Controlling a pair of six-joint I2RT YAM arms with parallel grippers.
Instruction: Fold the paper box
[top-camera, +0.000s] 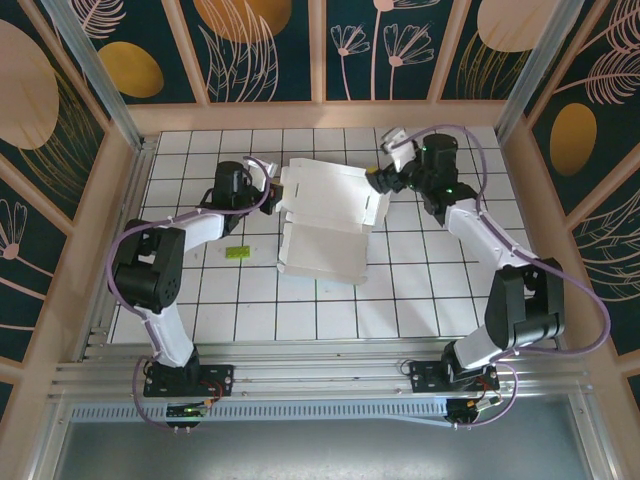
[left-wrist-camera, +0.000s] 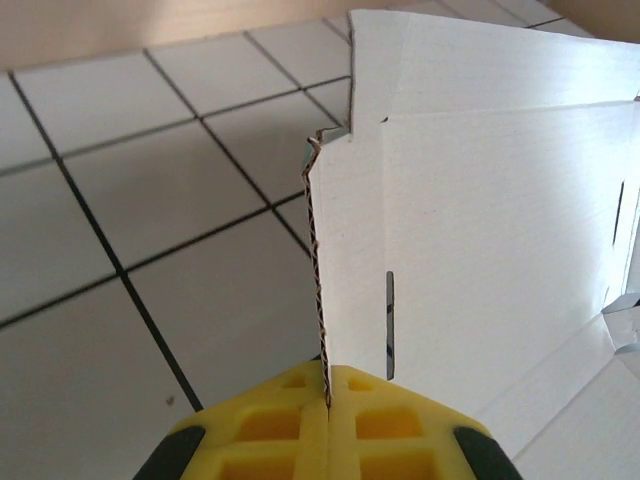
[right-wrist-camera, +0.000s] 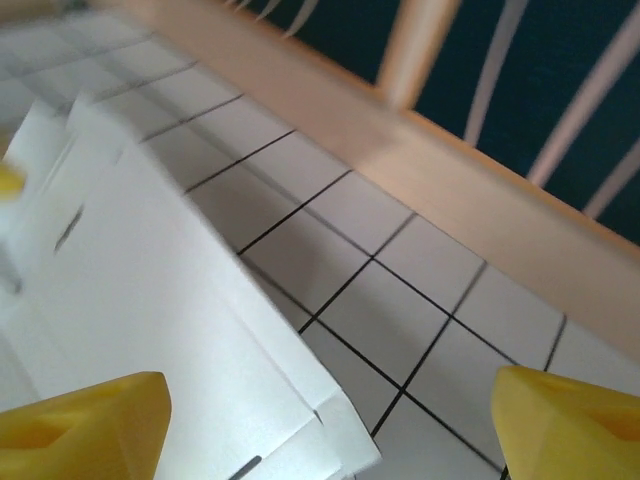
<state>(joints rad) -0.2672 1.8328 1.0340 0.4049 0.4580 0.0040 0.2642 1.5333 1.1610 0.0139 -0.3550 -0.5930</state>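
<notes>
This is looking like a robotics lab's test cell. A left arm (top-camera: 150, 275) and a right arm (top-camera: 515, 300) are sitting bolted to an aluminium rail (top-camera: 320, 375) at the near edge of a white worktop (top-camera: 300, 320) ruled in a black grid. Purple cables (top-camera: 110, 260) are looping along them. Wood-framed teal panels (top-camera: 80, 50), painted with leaves and gold ovals, are boxing the space in like a staged backdrop.

Blurred far corner of paper box (right-wrist-camera: 150, 270)
</notes>
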